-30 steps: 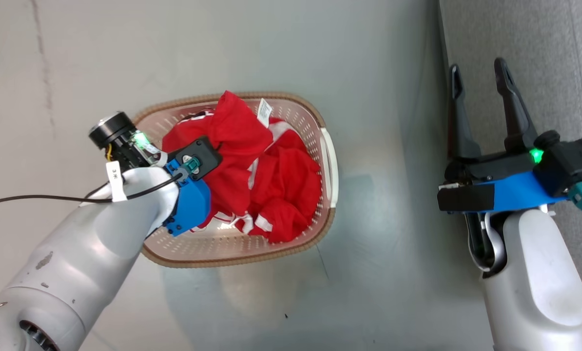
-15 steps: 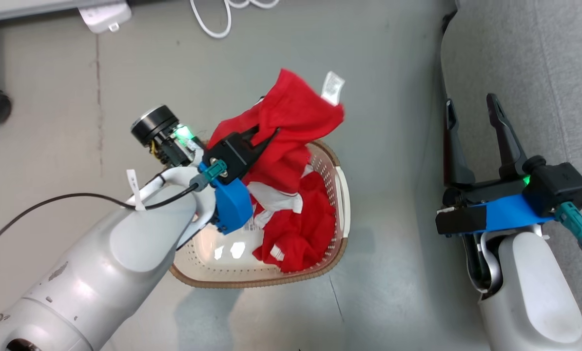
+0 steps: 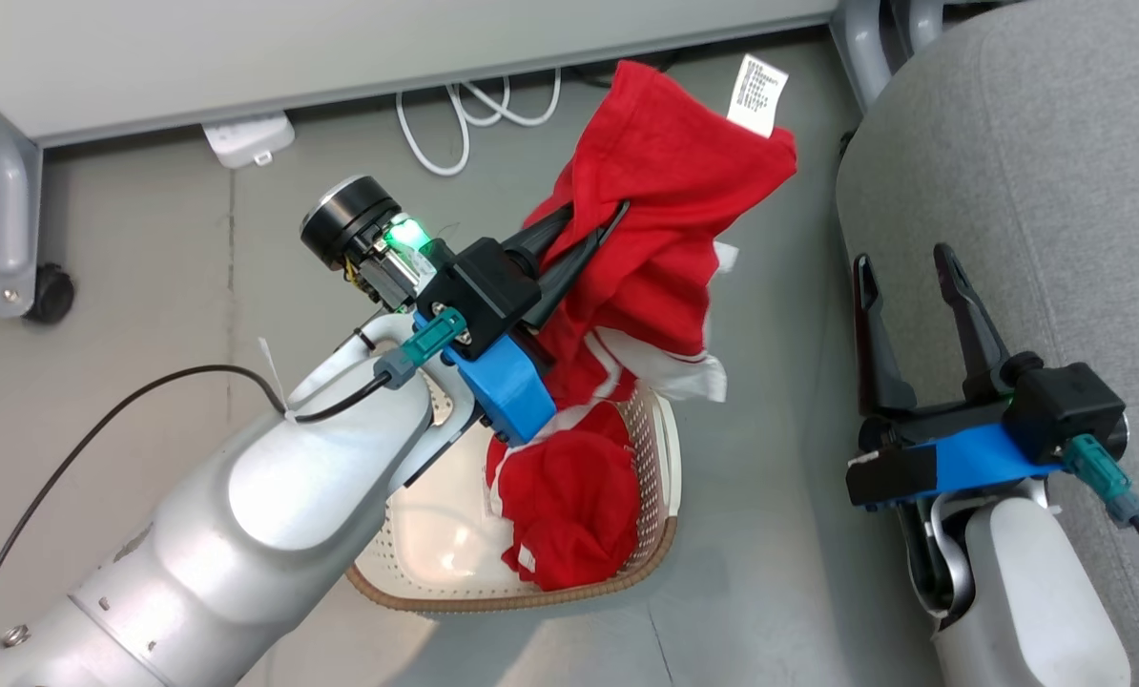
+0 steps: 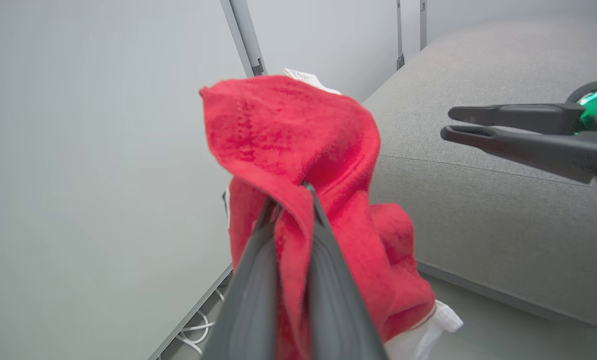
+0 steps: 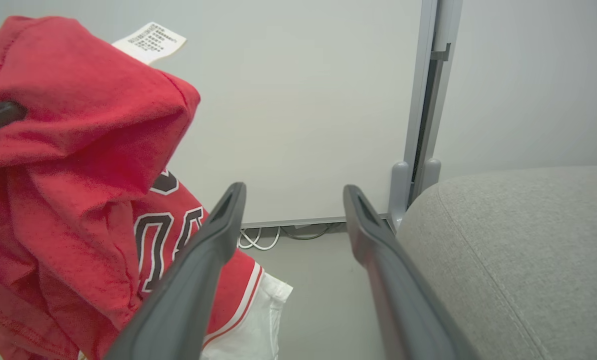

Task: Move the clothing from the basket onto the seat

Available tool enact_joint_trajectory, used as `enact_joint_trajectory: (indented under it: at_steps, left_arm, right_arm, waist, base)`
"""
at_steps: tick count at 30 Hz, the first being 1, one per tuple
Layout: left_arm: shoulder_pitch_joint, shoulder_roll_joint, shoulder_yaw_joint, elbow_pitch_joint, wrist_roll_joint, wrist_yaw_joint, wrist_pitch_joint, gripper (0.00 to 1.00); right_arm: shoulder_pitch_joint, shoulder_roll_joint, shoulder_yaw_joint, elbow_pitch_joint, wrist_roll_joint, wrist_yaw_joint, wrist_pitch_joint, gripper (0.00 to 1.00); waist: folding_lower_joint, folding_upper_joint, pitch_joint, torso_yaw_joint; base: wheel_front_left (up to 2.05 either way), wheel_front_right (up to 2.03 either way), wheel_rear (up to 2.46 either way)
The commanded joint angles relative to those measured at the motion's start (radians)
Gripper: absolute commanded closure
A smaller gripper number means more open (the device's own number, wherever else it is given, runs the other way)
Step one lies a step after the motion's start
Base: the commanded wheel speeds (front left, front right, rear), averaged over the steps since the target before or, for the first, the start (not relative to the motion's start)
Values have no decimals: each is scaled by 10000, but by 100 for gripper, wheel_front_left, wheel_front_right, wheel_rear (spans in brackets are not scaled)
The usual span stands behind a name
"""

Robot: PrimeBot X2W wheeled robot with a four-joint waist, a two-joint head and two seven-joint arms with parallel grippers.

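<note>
Where the lifted piece hangs: a bright red soft sports garment with white trim [image 3: 670, 191] is in the air above the far end of the cream perforated plastic basket with a brown woven-look rim [image 3: 531, 599]. Its long axis runs downward.
Grip of the left gripper [image 3: 593, 215]: two long dark fingers are pinched narrow on a fold near the top of the sports garment.
Way to the seat: the large grey fabric-upholstered sofa [image 3: 1008, 143] lies to the robot's right of the held cloth, with a strip of bare floor between.
State of the right gripper [image 3: 901, 256]: jaws wide and holding nothing, at the sofa's near edge between garment and cushion. It looks the likeliest thing to be brushed in a sideways carry.
Inside the basket: a second red garment with white stripes [image 3: 569, 496] is bunched at the right side. Whether the hanging hem touches it cannot be told.
Nearer arm: the left carries the load; the right is closer to the sofa.
Around: a white care tag [image 3: 758, 91] sticks up from the top of the sports garment. A white cable [image 3: 455, 124] lies on the floor, well apart from that path.
</note>
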Motion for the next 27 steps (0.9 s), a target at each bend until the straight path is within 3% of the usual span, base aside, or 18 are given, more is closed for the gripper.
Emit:
enact_joint_trajectory:
  at_steps: [1, 27]
  left_arm:
    - [114, 7, 79, -86, -58, 66, -52, 100]
    - [1437, -364, 479, -322, -734, 356, -53, 100]
  right_arm:
    - [198, -24, 18, 51, -66, -5, -6, 0]
    - [2014, -26, 393, 454, 18, -5, -6, 0]
  waist:
    - [1, 0, -290, 0]
    - [1, 0, -2852, 152]
  base:
    - [0, 0, 0]
    - [0, 0, 0]
